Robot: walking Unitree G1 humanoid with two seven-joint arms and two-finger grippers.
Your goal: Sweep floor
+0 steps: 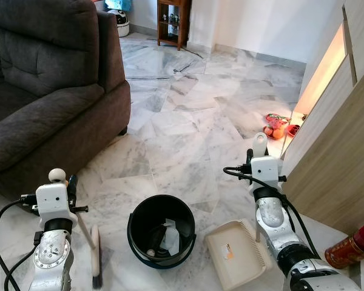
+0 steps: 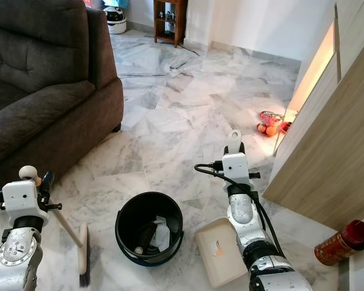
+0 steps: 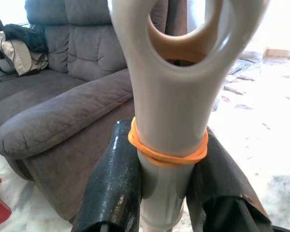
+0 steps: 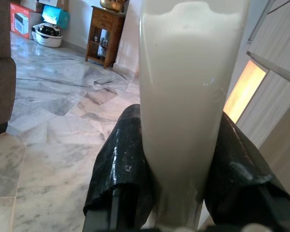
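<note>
Left gripper [image 3: 166, 193] pinches the brush [image 1: 96, 251] handle; right gripper [image 4: 183, 169] pinches the dustpan [image 1: 233, 251] handle. Black bin [image 1: 162, 230] stands between them; no writing is legible.

Silver arms, blk cables, white wrists

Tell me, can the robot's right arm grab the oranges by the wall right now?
Probably not. The right end effector is shut on the dustpan handle, so it is busy, and the oranges lie farther ahead across open marble floor beside the cabinet.
</note>
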